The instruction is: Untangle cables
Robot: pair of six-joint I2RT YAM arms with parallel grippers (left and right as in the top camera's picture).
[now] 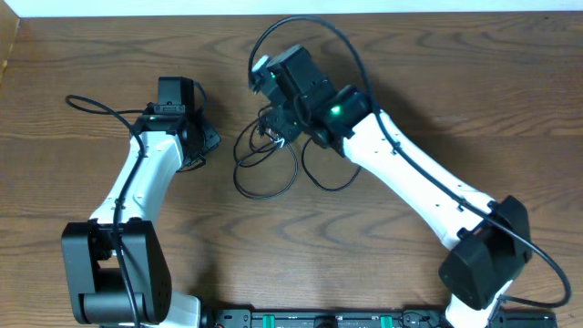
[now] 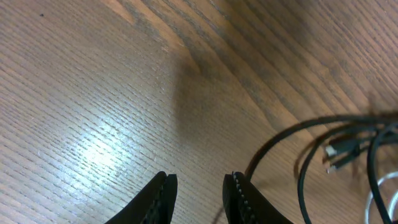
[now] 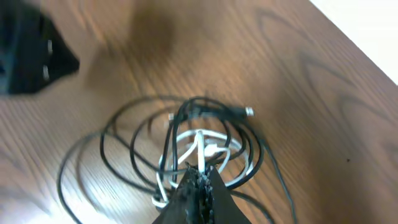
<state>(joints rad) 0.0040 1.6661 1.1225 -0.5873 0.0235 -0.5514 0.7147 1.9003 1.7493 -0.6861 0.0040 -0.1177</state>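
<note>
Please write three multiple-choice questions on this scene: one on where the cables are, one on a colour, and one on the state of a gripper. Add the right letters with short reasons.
1. Where do the cables lie?
A. beside the left arm's base
B. under the right gripper
C. over the table's edge

2. What colour is the cable the right gripper pinches?
A. white
B. red
C. yellow

3. The left gripper is:
A. shut on a cable
B. out of view
C. open, holding nothing

Answers: 1 B, the loops spread beneath it; 2 A, the white cable rises to its closed tips; 3 C, its jaws stand apart with nothing between them.
</note>
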